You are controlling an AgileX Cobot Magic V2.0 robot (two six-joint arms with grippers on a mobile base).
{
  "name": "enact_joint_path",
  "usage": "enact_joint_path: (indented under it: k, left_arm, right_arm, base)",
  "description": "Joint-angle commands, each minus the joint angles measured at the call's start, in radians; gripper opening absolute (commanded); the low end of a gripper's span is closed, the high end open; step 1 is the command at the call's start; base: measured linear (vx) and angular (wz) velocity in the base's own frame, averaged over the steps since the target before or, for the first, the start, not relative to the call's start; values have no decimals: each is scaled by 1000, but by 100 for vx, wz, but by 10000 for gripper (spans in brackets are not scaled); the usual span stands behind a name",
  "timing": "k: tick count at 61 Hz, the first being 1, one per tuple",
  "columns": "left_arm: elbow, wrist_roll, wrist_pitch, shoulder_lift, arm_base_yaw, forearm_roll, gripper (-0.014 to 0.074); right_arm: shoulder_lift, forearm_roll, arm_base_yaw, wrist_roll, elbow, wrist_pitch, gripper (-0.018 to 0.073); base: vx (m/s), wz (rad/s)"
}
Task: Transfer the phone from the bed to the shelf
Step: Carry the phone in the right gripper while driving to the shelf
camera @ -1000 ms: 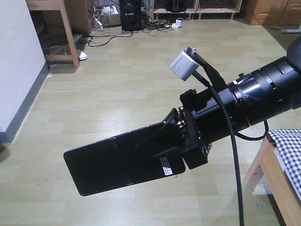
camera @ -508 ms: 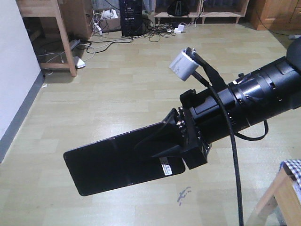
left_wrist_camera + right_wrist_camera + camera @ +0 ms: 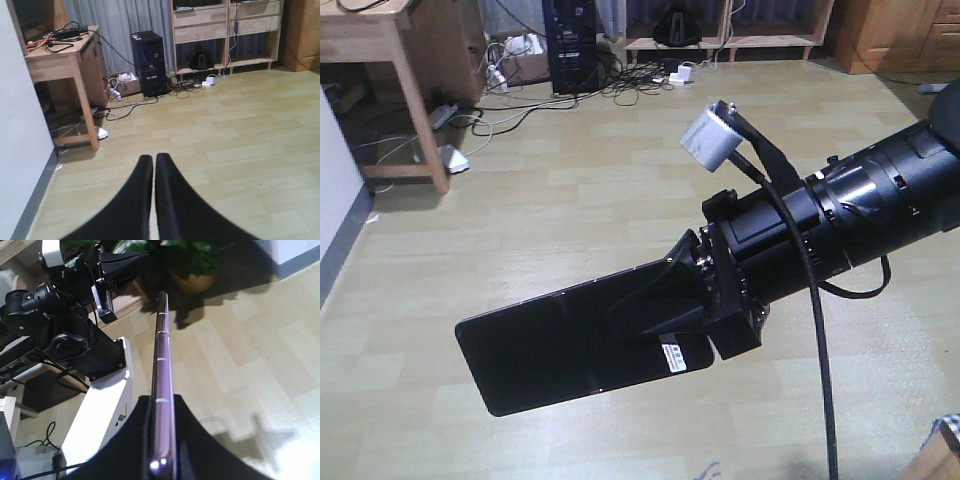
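My right gripper [image 3: 660, 300] is shut on the phone [image 3: 550, 350], a glossy black slab with a small white sticker, held in the air over the floor and jutting left. In the right wrist view the phone [image 3: 161, 340] shows edge-on, pinkish-silver, clamped between the black fingers [image 3: 192, 440] of the right gripper [image 3: 162, 402]. My left gripper [image 3: 153, 159] is shut on nothing, pointing across the floor. The light-wood shelf [image 3: 225, 30] stands against the far wall, also at the top of the front view [image 3: 720, 40]. Only a corner of the bed [image 3: 948, 445] shows at the lower right edge.
A wooden desk [image 3: 65, 55] with cables stands far left beside a white wall [image 3: 20, 150]. A black PC tower [image 3: 150, 62] and loose cables [image 3: 185, 85] lie before the shelf. A brown cabinet [image 3: 300, 30] is far right. A potted plant [image 3: 195, 265] stands behind.
The whole background has slid: the desk moved left and down, the far wall came nearer, and the bed corner dropped almost out of frame. Arm and phone keep the same pose.
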Motion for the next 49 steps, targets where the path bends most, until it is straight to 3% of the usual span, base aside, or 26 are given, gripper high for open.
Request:
enact_joint_path:
  k: [1, 49]
  left_arm:
    - [-26, -4, -73, -11, -2, -5, 1]
    - [-26, -4, -73, -11, -2, -5, 1]
  right_arm:
    - [-36, 81, 1, -7, -24, 68, -1]
    - [-36, 81, 1, -7, -24, 68, -1]
  base:
    - [38, -16]
    - [38, -18]
